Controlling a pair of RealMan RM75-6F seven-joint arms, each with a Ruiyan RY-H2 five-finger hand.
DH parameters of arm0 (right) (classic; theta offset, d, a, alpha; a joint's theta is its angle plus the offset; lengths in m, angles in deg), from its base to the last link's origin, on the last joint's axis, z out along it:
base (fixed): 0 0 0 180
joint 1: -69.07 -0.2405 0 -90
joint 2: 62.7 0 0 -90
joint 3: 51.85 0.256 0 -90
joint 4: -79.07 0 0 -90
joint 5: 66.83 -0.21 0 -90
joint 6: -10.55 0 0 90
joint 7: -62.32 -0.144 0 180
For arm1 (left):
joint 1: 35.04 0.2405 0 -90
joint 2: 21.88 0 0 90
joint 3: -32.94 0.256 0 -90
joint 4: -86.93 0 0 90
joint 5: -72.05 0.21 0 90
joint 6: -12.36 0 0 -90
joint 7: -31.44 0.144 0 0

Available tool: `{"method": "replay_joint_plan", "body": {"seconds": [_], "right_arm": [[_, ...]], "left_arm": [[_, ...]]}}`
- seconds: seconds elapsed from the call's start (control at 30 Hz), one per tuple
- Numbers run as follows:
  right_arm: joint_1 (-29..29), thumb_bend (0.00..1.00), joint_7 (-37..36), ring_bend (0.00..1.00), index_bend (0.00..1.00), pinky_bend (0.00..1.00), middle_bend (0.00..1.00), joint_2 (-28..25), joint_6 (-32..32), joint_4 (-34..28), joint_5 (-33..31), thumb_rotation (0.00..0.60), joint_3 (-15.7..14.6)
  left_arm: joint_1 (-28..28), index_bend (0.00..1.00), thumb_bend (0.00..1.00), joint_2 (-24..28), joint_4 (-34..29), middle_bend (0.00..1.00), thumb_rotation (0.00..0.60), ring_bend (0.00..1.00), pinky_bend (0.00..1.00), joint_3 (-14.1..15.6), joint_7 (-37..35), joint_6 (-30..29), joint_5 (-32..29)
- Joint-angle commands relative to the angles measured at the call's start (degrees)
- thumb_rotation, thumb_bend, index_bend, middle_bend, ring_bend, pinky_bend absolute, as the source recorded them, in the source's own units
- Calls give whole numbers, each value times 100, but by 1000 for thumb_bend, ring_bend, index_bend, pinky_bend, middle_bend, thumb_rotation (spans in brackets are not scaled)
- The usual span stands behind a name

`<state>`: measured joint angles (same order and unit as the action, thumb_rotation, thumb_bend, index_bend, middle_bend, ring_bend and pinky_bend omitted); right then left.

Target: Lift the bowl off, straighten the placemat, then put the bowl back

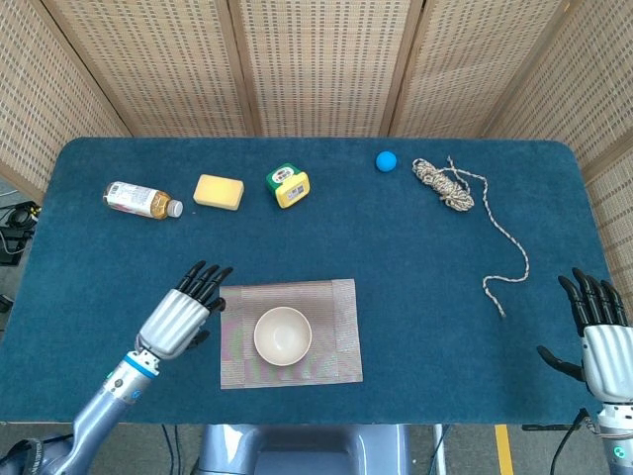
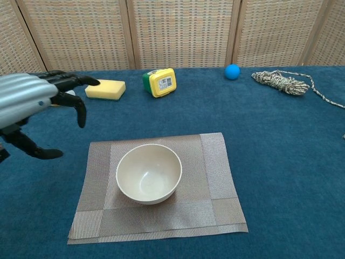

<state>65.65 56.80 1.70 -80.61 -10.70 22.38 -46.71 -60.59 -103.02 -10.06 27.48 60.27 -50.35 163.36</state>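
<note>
While nothing is held: both hands are seen with fingers spread apart.
Left hand: held palm down just beside the left edge of the placemat, fingers extended and parted; the fingertips do not touch the mat. In the chest view it is seen above the counter, clear of the bowl.
Right hand: kept at the right end of the counter's near edge, fingers straight and apart, nothing touched.
Bowl: set upright on the placemat, slightly left of its middle.
Placemat: laid near the middle of the near edge of the counter, its edges slightly askew to that edge.
Far edge: a bottle, sponge, yellow-green plastic tub, blue ball and rope are ranged from left to right.
</note>
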Motion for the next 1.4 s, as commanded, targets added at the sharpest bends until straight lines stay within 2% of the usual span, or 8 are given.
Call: {"method": "replay_joint_plan", "body": {"seconds": [0.03, 0.57, 1.27, 1.33, 1.4], "right_arm": [[5, 98, -107, 0, 0, 0, 0, -39, 9, 15, -50, 600, 29], [44, 98, -408, 0, 0, 0, 0, -126, -22, 15, -108, 600, 74], [71, 98, -676, 0, 0, 0, 0, -214, -44, 9, -123, 600, 102], [74, 98, -699, 0, 0, 0, 0, -223, -47, 5, -116, 600, 100], [75, 98, -715, 0, 0, 0, 0, -228, -49, 2, -107, 600, 98]], "left_arm": [[-187, 433, 199, -237, 14, 0, 600, 0, 0, -7, 216, 207, -147], [-393, 453, 202, -548, 27, 0, 600, 0, 0, 242, 801, 378, -424], [-831, 502, 220, -1475, 565, 0, 600, 0, 0, 238, 1393, 747, -1085], [-853, 517, 239, -1537, 623, 0, 600, 0, 0, 239, 1413, 739, -1127], [-865, 550, 323, -1599, 667, 0, 600, 0, 0, 244, 1376, 708, -1133]]}}
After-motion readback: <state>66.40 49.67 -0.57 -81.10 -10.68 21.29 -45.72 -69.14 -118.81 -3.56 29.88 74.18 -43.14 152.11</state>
